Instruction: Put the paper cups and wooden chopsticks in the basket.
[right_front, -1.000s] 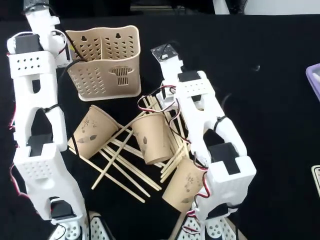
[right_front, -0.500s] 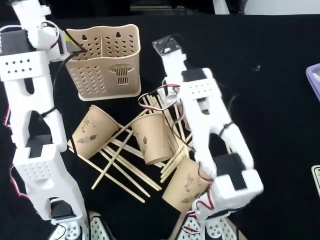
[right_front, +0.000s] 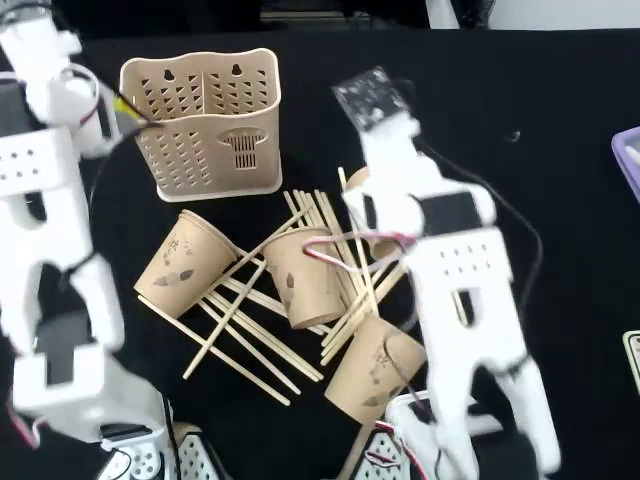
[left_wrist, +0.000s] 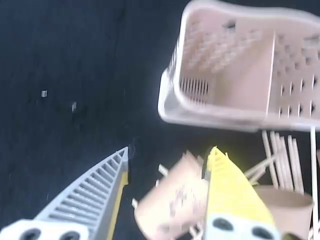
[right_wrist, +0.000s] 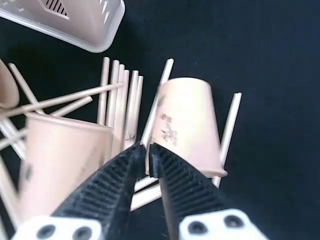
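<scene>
The right arm is swinging to the right, uncovering a fourth paper cup beneath the right gripper, whose fingers are together. The left gripper, fingers apart, is rising. Wooden chopsticks are lying mid-frame with the cups, and the basket is sitting empty, so nothing is stowed yet.

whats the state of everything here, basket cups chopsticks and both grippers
basket: upright, empty
paper cups: lying on their sides, outside the basket
wooden chopsticks: scattered loose among the cups, outside the basket
left gripper: open, holding nothing
right gripper: shut, over the cups and chopsticks
</scene>
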